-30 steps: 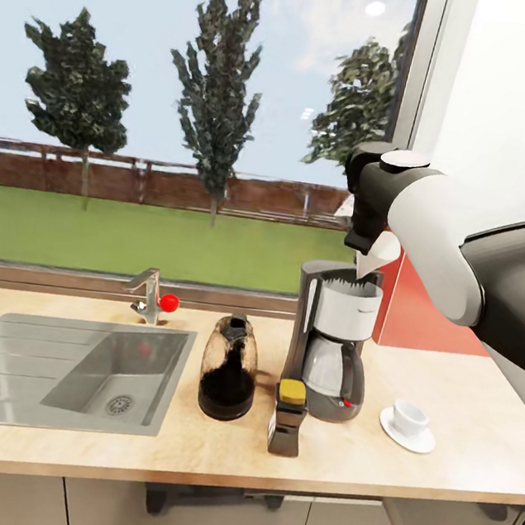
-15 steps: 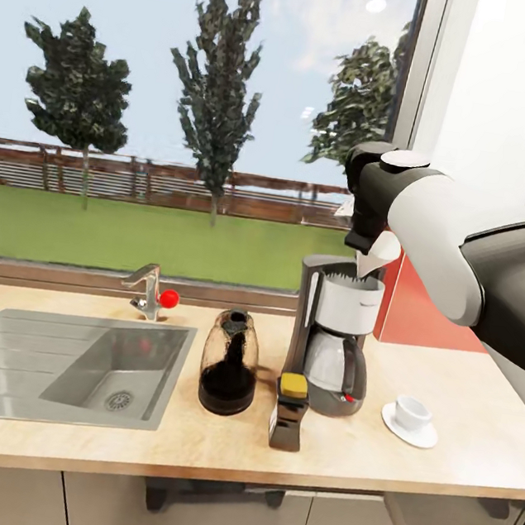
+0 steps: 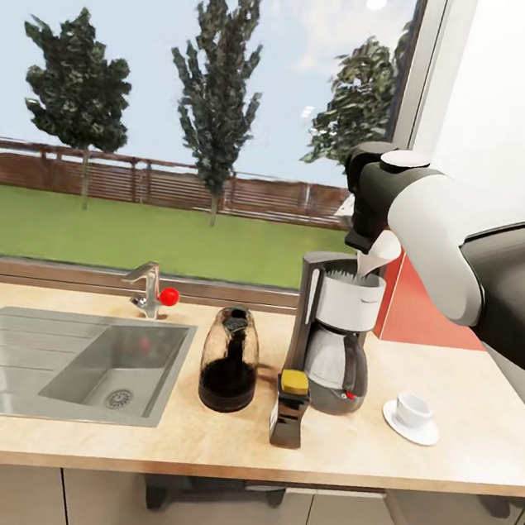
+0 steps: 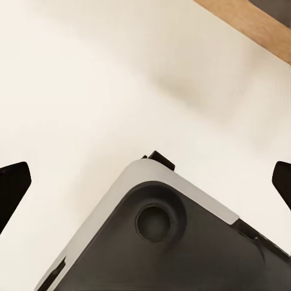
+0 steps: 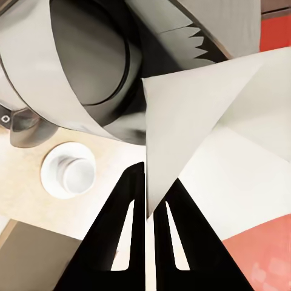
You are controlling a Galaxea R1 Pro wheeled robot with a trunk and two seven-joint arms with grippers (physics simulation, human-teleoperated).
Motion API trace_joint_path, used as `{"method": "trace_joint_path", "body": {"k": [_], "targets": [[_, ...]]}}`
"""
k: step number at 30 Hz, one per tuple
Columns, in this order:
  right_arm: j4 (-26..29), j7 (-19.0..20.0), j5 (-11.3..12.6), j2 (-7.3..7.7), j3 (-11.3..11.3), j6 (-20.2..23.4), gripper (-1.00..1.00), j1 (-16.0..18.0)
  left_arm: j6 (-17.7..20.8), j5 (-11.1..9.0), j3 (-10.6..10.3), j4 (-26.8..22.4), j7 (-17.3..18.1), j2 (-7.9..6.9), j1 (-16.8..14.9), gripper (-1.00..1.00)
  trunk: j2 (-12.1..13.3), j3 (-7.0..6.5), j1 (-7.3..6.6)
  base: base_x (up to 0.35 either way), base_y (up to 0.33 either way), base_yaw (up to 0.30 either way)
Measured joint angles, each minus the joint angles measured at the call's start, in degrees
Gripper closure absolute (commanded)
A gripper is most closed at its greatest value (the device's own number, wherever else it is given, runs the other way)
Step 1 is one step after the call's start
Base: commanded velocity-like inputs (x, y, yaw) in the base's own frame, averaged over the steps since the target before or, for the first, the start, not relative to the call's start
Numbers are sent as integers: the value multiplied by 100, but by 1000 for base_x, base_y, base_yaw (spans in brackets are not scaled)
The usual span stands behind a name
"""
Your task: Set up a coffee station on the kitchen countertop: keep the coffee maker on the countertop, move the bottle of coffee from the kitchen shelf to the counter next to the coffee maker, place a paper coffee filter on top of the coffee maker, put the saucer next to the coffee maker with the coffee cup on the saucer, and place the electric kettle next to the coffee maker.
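Note:
The coffee maker (image 3: 332, 339) stands on the kitchen countertop (image 3: 187, 444). The electric kettle (image 3: 230, 360) stands to its left and the bottle of coffee (image 3: 289, 408) in front of it. The coffee cup (image 3: 414, 408) sits on the saucer (image 3: 422, 436) to its right. My right gripper (image 3: 364, 243) hangs just above the machine's top, shut on the paper coffee filter (image 3: 379, 254). In the right wrist view the fingers (image 5: 124, 212) pinch the paper coffee filter (image 5: 188, 133) over the coffee maker (image 5: 85, 66), with the coffee cup (image 5: 77, 173) beside it. My left gripper (image 4: 145, 182) is open.
A steel sink (image 3: 73, 361) with a faucet (image 3: 152, 289) fills the counter's left part. A red panel (image 3: 414, 313) stands behind the coffee maker at the wall. The left wrist view looks down on pale floor and my dark base (image 4: 176, 242).
The whole picture has shifted slightly as the camera moved. The filter's tip now sits a little closer to the coffee maker's top. Nothing on the counter has moved.

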State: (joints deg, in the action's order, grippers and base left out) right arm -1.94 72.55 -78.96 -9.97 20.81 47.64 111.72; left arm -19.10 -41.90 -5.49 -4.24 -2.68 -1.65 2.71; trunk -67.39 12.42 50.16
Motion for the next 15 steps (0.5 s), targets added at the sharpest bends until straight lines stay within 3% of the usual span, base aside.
{"method": "trace_joint_path", "body": {"k": [7,15], "targets": [[0,-17,0,0,-3,0,100,0,2,0,0,0,0,-8,4,-100,-1,0,-2,157,0,0],[0,-8,-1,0,-5,32,100,0,-3,0,0,34,-1,-9,2,-100,0,0,0,20,0,0]]}}
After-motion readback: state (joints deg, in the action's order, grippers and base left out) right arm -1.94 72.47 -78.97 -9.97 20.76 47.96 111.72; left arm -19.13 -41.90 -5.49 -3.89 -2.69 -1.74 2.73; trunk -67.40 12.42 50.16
